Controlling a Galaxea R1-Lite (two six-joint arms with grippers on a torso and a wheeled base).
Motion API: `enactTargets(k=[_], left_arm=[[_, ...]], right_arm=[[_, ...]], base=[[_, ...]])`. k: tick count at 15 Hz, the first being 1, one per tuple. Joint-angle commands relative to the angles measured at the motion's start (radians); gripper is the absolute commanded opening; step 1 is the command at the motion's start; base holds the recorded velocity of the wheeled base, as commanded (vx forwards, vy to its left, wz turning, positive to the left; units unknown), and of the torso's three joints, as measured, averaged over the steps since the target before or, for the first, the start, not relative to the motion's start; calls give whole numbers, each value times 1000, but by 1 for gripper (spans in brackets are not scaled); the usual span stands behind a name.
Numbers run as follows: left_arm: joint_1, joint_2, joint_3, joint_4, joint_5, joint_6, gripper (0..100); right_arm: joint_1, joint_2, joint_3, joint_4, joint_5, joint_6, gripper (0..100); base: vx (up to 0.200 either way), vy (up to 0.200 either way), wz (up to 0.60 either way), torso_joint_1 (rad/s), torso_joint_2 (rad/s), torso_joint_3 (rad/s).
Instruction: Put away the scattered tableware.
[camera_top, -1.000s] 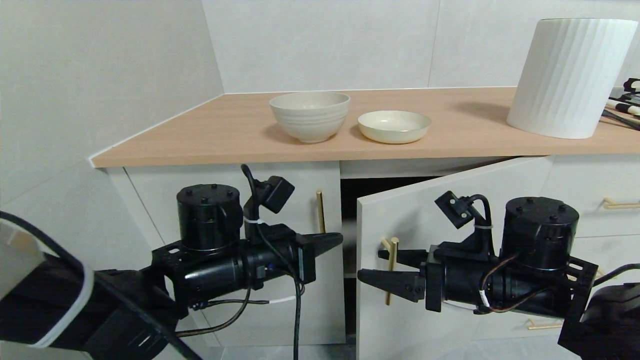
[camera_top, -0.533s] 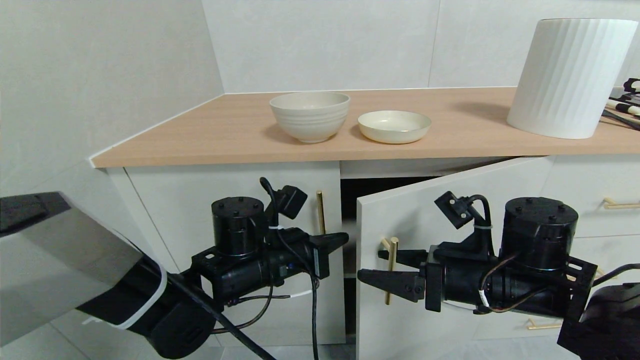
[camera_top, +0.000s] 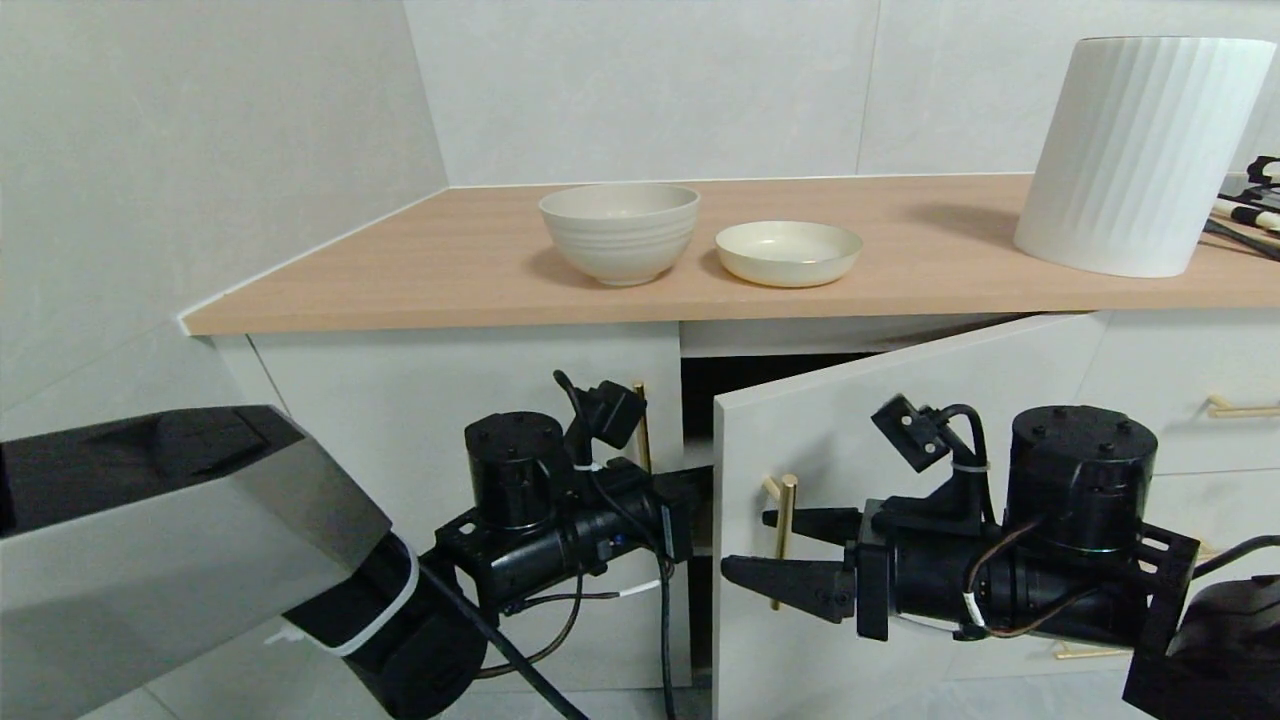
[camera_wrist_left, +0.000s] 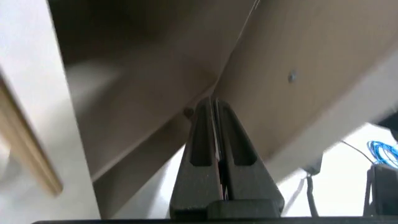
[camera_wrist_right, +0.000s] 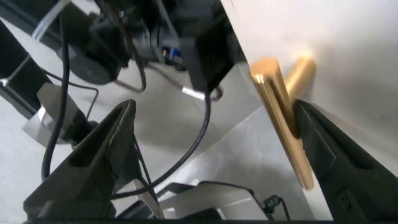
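In the head view the bowl (camera_top: 619, 232) and the shallow plate (camera_top: 788, 252) stand side by side on the desk (camera_top: 420, 270), while the wrist views show the left tool (camera_wrist_left: 214, 109) pressed together before the cabinet opening (camera_wrist_left: 137, 37) and the right tool (camera_wrist_right: 214, 118) spread around the door handle (camera_wrist_right: 280, 106)

Left arm (camera_top: 380, 620) enters from the lower left of the frame, forearm angled up toward centre, wrist about level. Left gripper (camera_top: 698, 482) sits just below centre and points right; its fingers (camera_wrist_left: 202, 140) are pressed flat together, no gap. Right arm (camera_top: 1060, 570) comes in from the lower right, lying horizontal. Right gripper (camera_top: 748, 543) points left at lower centre, jaws spread wide, one above the other. Gripper tips near each other, not touching.
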Motion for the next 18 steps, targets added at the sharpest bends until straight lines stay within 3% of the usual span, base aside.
enactTargets(k=[1,3,5,13,18], left_arm=[[-6,15,-25,0,-17,-1,0],[-10,14,-28,2,-57,-2,0],[-12,6,-43,2,-109,-27,0],[-21,-5,-57,28,-165,-42,0],[-40,-5,-57,33,-166,-42,0]], right_arm=[[1,-7,23,0,-14,-10,100],[1,-22,58,0,-101,-38,100],[-1,-59,113,0,-222,-53,100],[-1,-277,362,1,-227,-52,100],[1,-288,372,1,-227,-50,100]], base=[[0,0,0,0,0,0],[0,0,0,0,0,0],[0,0,0,0,0,0],[0,0,0,0,0,0],[-40,0,0,0,0,0]])
